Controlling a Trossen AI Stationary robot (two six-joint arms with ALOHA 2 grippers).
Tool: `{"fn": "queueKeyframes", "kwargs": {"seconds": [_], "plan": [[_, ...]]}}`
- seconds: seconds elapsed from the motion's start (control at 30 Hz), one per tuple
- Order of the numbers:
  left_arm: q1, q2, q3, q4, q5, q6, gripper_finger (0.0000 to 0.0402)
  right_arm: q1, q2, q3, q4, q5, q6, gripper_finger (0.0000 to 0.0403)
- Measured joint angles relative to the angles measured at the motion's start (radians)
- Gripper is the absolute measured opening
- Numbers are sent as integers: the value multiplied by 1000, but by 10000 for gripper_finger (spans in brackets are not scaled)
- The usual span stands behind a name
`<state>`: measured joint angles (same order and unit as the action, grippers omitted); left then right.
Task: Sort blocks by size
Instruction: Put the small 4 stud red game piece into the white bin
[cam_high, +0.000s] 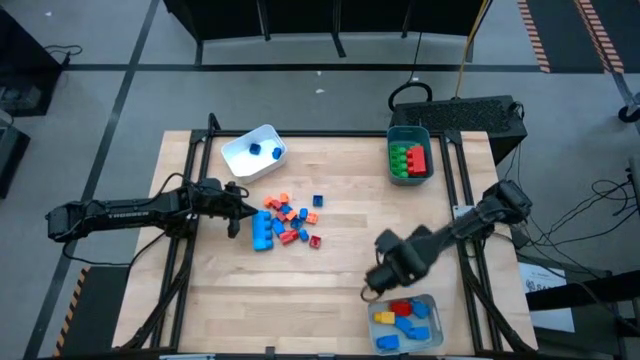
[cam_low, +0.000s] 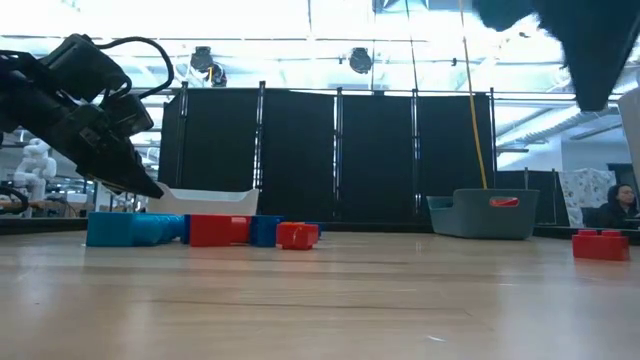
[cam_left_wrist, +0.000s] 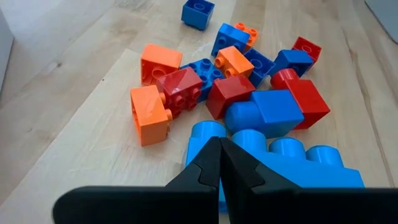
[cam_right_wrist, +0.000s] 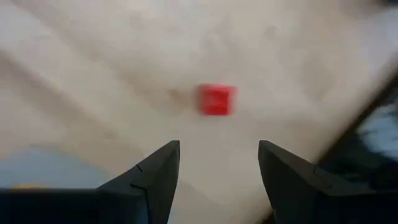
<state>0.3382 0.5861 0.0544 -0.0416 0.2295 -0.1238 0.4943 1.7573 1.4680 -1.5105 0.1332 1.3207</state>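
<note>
A pile of small red, orange and blue blocks (cam_high: 288, 218) lies on the table's middle left, with a long light-blue block (cam_left_wrist: 292, 165) at its near-left side. My left gripper (cam_left_wrist: 219, 152) is shut and hangs just over that block's end; the low view shows a gap under the left gripper (cam_low: 152, 188). My right gripper (cam_right_wrist: 217, 155) is open with nothing between its fingers, pointing steeply down over bare wood at the near right (cam_high: 372, 286). A single red block (cam_right_wrist: 216, 99) lies on the table below it.
A white tray (cam_high: 262, 138) with blue blocks stands at the far left. A teal tray (cam_high: 409, 133) with green and red blocks is at the far right. A clear tray (cam_high: 432, 318) with blue, yellow and red blocks sits at the near right edge.
</note>
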Motion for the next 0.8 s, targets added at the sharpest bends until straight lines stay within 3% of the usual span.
{"fn": "queueKeyframes", "kwargs": {"seconds": [0.2,0.4,0.63,0.8], "plan": [[0,1,0,-4,0,1,11,-118,0,-82,6,-13,-197,201],[0,1,0,-4,13,27,11,-174,-41,-261,118,-64,-246,201],[0,1,0,-5,17,29,11,-179,-277,-525,421,-9,-155,201],[0,1,0,-5,20,28,11,-176,-446,-694,569,-58,-8,201]]}}
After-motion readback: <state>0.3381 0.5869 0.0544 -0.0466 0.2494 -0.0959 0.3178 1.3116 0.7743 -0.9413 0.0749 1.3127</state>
